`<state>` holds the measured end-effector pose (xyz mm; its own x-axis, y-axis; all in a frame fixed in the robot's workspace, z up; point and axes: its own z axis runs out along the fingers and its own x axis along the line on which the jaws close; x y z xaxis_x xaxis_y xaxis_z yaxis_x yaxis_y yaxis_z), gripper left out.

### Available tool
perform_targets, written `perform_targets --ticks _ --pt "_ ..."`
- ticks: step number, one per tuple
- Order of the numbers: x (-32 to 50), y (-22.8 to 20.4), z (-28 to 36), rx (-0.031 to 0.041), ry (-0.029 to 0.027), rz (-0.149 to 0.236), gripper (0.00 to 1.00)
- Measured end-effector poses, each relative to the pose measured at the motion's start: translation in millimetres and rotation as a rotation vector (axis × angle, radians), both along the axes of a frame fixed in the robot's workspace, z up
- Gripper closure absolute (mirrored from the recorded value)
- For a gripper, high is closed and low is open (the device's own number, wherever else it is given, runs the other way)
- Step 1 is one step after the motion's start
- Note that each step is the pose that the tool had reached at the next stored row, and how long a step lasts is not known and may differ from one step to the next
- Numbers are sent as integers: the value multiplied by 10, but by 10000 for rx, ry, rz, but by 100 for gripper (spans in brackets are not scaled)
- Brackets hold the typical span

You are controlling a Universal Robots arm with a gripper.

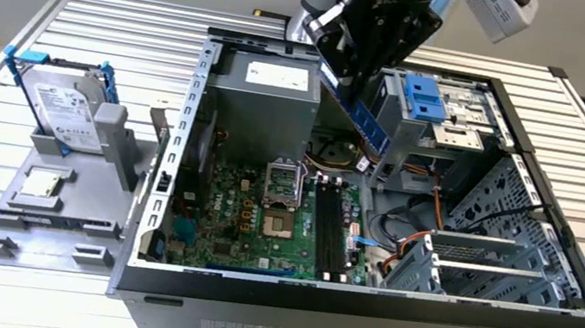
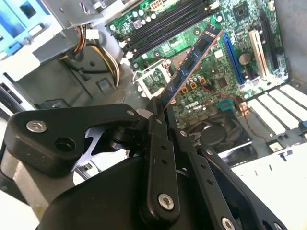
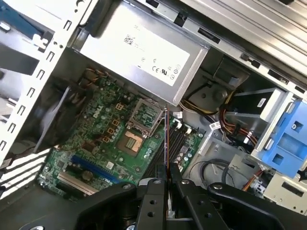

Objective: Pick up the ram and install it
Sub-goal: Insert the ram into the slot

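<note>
My gripper (image 1: 356,67) is shut on the ram (image 1: 367,121), a long thin stick with a blue face and dark chips. It hangs tilted above the open computer case (image 1: 365,301), over the motherboard (image 1: 248,227). In the second wrist view the ram (image 2: 192,62) sticks out from between the black fingers (image 2: 156,120), over the board. The first wrist view shows the ram (image 3: 166,139) edge-on, close to the dark memory slots (image 3: 176,143). The slots (image 1: 332,226) lie below the ram, apart from it.
A silver hard drive in a blue bracket (image 1: 63,108) stands on a grey fixture (image 1: 54,207) at the exterior view's left, beside a small square chip (image 1: 43,183). Inside the case sit the power supply (image 1: 270,82), a blue drive bay (image 1: 424,97) and loose cables (image 1: 423,218).
</note>
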<state>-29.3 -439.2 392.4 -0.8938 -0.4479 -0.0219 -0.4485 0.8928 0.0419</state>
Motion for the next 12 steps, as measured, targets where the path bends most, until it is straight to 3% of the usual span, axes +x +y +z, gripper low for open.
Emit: perform_targets --ticks 12 --pt "0 -1 -34 -1 0 -1848 100"
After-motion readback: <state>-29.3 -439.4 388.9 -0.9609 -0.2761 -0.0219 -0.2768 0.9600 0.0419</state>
